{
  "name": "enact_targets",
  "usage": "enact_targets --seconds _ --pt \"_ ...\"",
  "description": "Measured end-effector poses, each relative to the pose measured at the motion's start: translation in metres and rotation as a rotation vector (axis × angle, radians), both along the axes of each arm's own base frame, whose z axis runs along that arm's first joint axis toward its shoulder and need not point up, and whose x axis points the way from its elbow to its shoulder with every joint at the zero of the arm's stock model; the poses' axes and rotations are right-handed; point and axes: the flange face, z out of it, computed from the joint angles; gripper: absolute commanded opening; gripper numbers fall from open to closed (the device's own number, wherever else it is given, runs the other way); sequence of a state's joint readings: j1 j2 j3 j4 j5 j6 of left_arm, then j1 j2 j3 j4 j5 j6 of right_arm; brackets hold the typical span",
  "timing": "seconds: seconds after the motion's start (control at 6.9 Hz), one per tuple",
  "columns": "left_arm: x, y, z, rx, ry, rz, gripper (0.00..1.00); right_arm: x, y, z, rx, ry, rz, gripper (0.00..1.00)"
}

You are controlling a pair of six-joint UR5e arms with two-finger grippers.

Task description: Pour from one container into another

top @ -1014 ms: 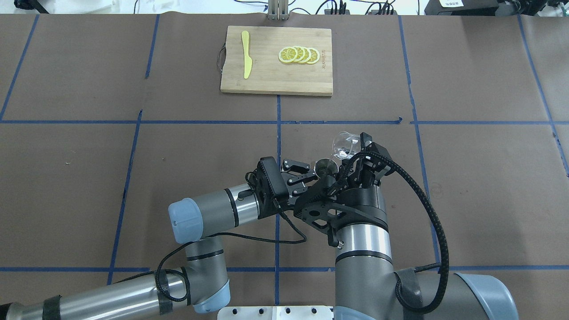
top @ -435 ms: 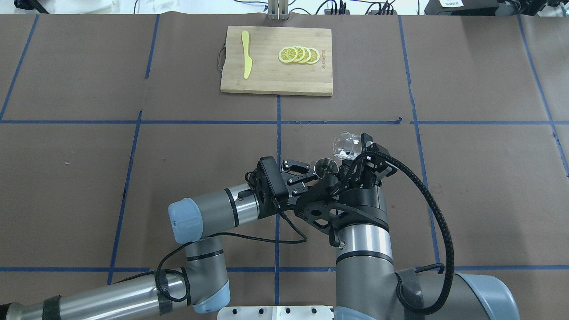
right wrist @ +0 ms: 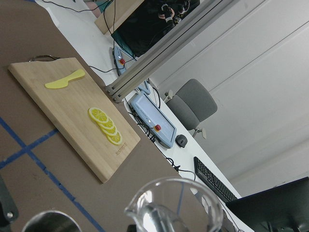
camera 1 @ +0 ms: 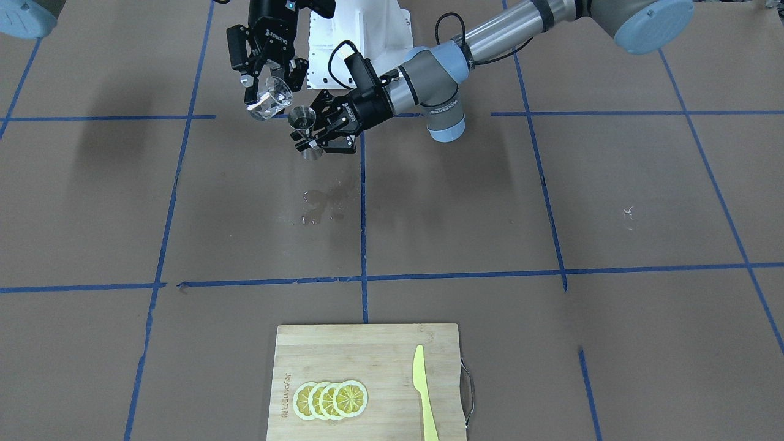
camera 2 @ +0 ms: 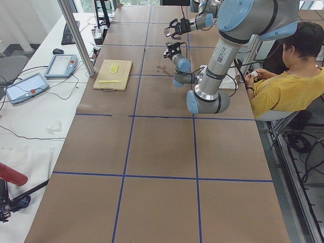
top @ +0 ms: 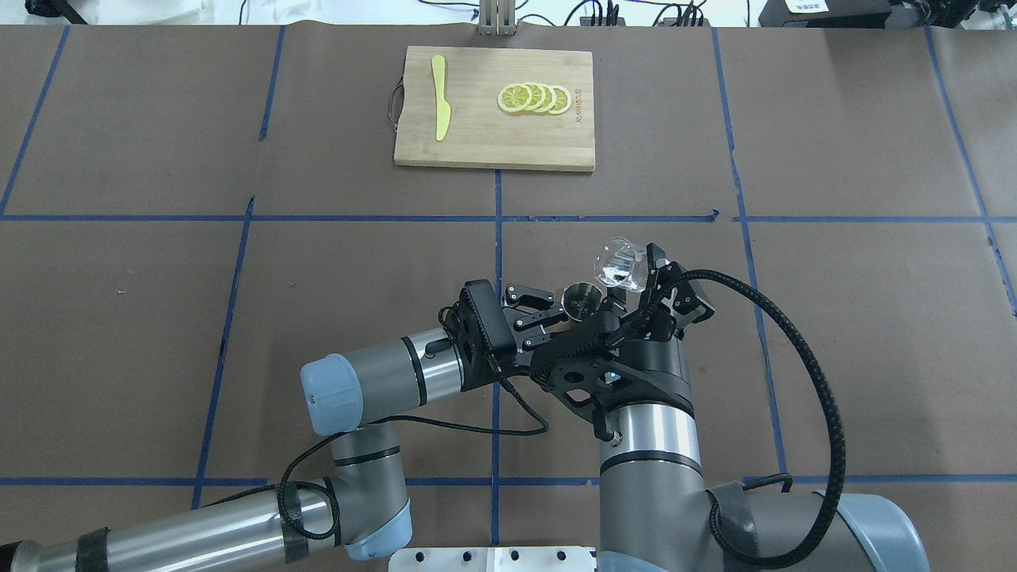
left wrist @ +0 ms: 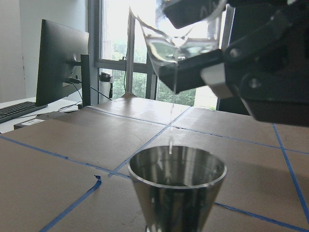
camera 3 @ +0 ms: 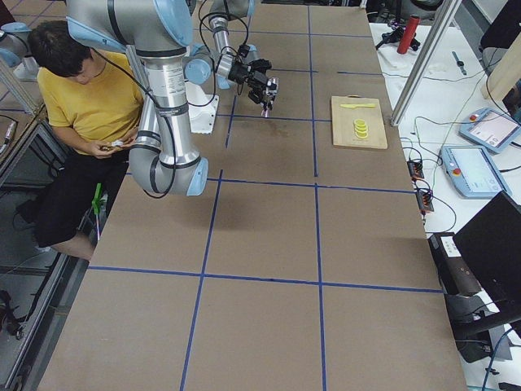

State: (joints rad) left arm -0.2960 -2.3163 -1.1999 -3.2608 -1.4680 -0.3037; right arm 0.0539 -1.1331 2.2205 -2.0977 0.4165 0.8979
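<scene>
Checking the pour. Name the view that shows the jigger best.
Left wrist: the jigger sits close, mouth under the glass cup. Front-facing and side views show it small; overhead, only its rim; right wrist, a sliver.

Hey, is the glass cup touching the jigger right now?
Apart. The left wrist view shows the cup tilted above the jigger, with open background between lip and rim.
</scene>
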Motion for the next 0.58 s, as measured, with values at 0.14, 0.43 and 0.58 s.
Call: enact_targets --seconds 0.14,0.43,0.58 --pt "0.000 0.000 0.000 0.001 0.002 0.000 0.00 0.001 0.000 -0.002 -0.010 -0.042 0.009 0.00" --pt "-0.001 0.000 0.000 0.001 0.003 0.000 0.00 0.009 0.001 -0.008 -0.027 -0.125 0.027 0.00" --pt "-0.003 0.000 0.001 -0.002 0.004 -0.005 0.00 0.014 0.001 -0.010 -0.041 -0.174 0.038 0.00"
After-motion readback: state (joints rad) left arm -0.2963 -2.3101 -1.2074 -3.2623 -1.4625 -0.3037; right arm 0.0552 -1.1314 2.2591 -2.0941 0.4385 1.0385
